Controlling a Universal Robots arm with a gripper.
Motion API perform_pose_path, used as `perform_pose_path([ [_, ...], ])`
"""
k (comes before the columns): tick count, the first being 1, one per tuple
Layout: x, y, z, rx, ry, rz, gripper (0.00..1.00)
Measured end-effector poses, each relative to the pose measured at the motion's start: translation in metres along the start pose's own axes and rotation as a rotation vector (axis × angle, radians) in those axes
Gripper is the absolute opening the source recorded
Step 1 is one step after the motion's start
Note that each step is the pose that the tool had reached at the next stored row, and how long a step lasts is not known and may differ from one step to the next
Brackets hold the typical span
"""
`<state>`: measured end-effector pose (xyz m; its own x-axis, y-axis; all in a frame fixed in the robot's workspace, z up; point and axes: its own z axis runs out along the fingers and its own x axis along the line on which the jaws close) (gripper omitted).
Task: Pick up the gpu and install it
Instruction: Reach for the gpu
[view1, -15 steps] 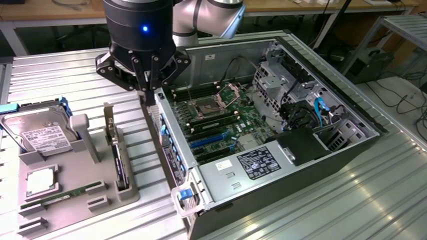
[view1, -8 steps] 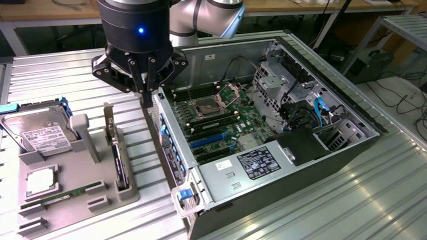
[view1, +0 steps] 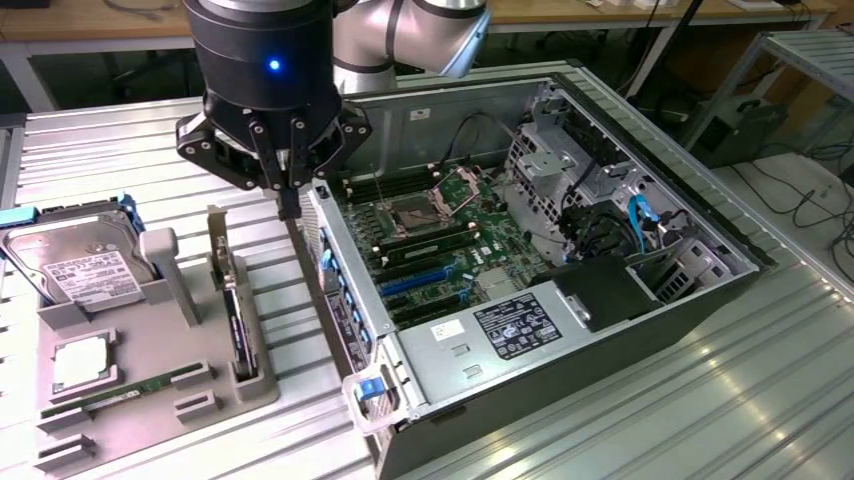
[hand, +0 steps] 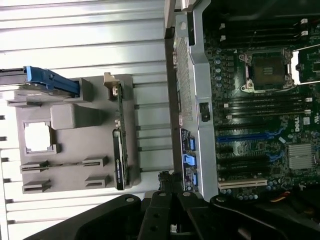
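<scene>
The gripper (view1: 284, 205) (hand: 169, 186) is clenched with its fingers pressed together and nothing between them. It hangs above the table (view1: 641, 420), over the narrow strip between the grey tray (view1: 160, 400) (hand: 65, 100) and the open computer case (view1: 561, 330) (hand: 197, 100). The gpu (view1: 238, 310) (hand: 119, 150) stands on its long edge in a slot along the tray's edge nearest the case. Its silver bracket end is at the tray corner closest to the gripper, and the gripper is not touching it. On the same tray, a hard drive (view1: 74, 265) (hand: 50, 80) sits upright at the opposite edge, a square processor chip (view1: 80, 362) (hand: 37, 136) lies flat near the middle, and a RAM stick (view1: 127, 392) lies beside the chip. The case lies on its side with the motherboard (view1: 441, 240) (hand: 260, 115) exposed.
</scene>
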<state>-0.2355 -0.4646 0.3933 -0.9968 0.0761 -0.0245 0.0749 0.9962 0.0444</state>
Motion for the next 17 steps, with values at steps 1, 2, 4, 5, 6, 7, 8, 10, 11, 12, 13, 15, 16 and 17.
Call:
perform_pose_path([
  [1, 0.0006, -0.0004, -0.0001, 0.0001, 0.0, 0.0, 0.11],
  [2, 0.0012, -0.0009, -0.0001, 0.0001, 0.0, 0.0, 0.11],
  [4, 0.0026, -0.002, -0.0002, 0.0001, 0.0, 0.0, 0.11],
  [5, 0.0033, -0.0026, -0.0003, 0.0001, 0.0001, 0.0, 0.11],
  [6, 0.004, -0.0032, -0.0003, 0.0001, 0.0, 0.0, 0.11],
  [7, 0.0047, -0.0037, -0.0004, 0.0001, 0.0, 0.0, 0.11],
  [8, 0.0052, -0.0041, -0.0004, 0.0002, 0.0001, 0.0, 0.11],
  [10, 0.0064, -0.0051, -0.0004, 0.0001, 0.0, 0.0, 0.11],
  [11, 0.007, -0.0055, -0.0004, 0.0001, 0.0, 0.0, 0.11],
  [12, 0.0074, -0.0058, -0.0005, 0.0001, 0.0, 0.0, 0.11],
  [13, 0.0078, -0.0062, -0.0005, 0.0001, 0.0001, 0.0, 0.11],
  [15, 0.0087, -0.0069, -0.0005, 0.0001, 0.0, 0.0, 0.11],
  [16, 0.0092, -0.0072, -0.0006, 0.0001, 0.0, 0.0, 0.11],
  [17, 0.0097, -0.0076, -0.0006, 0.0001, 0.0, 0.0, 0.11],
])
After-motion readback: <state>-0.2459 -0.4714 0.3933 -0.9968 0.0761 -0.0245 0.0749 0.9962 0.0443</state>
